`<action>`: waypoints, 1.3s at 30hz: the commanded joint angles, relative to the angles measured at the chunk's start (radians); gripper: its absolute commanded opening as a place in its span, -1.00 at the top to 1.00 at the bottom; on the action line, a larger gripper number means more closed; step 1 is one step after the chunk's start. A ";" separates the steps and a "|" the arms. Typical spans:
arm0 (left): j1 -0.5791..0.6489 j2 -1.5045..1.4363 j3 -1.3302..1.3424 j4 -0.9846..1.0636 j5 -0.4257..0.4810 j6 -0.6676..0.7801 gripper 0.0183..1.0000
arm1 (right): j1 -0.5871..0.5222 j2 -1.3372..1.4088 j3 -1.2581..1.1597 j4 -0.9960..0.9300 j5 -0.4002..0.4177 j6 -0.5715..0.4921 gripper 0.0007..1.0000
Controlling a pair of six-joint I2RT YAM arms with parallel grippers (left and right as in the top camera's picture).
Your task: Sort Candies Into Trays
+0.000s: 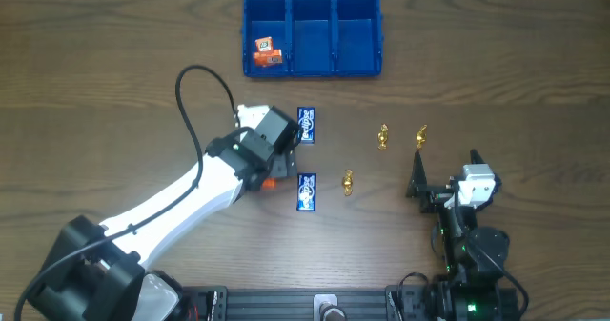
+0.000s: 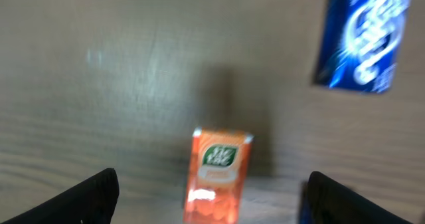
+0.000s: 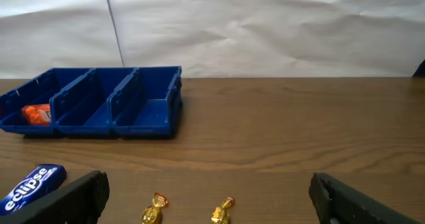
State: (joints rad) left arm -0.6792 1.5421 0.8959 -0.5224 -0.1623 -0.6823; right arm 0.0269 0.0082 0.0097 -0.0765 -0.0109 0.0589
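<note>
Plain wood table (image 1: 496, 83), left end effector (image 2: 207, 191) wide open and empty over an orange candy box (image 2: 218, 174), probably lining up a grab for the 12 o'clock tray (image 1: 313, 73).

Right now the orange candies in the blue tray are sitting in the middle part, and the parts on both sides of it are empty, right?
Not quite. The orange candies sit in the left end part of the blue tray, not the middle one. The middle part and the right end part are the empty ones. The top view shows this.
</note>
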 commanded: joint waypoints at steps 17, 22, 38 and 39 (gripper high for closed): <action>-0.004 0.138 -0.035 0.079 0.045 0.059 -0.57 | 0.004 -0.005 -0.002 -0.005 0.002 -0.012 -1.00; -0.004 0.167 -0.035 0.079 0.051 0.058 -0.42 | 0.004 -0.005 -0.002 -0.005 0.003 -0.012 -1.00; -0.004 0.121 0.001 0.092 0.061 0.054 0.42 | 0.004 -0.005 -0.002 -0.005 0.002 -0.012 -1.00; -0.004 0.100 0.031 0.071 0.039 0.054 0.41 | 0.004 -0.005 -0.002 -0.005 0.002 -0.012 -1.00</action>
State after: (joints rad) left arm -0.6827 1.6928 0.8627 -0.4213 -0.1017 -0.6281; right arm 0.0269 0.0082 0.0097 -0.0765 -0.0105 0.0589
